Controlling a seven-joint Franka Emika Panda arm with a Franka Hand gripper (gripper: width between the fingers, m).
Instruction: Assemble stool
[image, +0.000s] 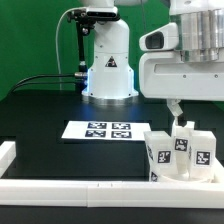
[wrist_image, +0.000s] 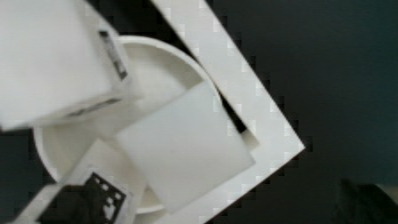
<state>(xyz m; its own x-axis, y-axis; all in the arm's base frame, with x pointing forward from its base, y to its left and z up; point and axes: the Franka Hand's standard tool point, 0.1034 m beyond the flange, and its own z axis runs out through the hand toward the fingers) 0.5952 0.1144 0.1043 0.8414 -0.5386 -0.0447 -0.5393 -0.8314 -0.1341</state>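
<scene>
Surface (image: 40, 110): you are looking at a black surface that is carrying everything, and its exterior view's left half is lying bare.

Frame rail (image: 70, 187): one long white rail is running along the near edge with a short return at the exterior view's left end; you can judge that it is acting as a stop that is keeping loose parts gathered.

Marker board (image: 98, 129): one flat white sheet is lying near the middle, showing four tags; it is sitting apart from the stool parts and is carrying nothing.

Robot base (image: 108, 65): the white pedestal is standing behind the marker board, well clear of the work.

Stool legs (image: 170, 152): at the exterior view's right you are seeing three chunky white tagged pieces crowding together upright against the rail corner; more may be hiding behind them, so treat three as the visible count.

Seat (wrist_image: 151, 120): in the wrist view one round flat disc is lying against the rail (wrist_image: 231, 75), partly covered by white blocks; in the exterior view you can pick it out beneath the legs.

End effector (image: 178, 112): it is hanging just above the legs with its jaws spread wide and gripping nothing; you can judge that it is lining up for a pick from the cluster.
</scene>
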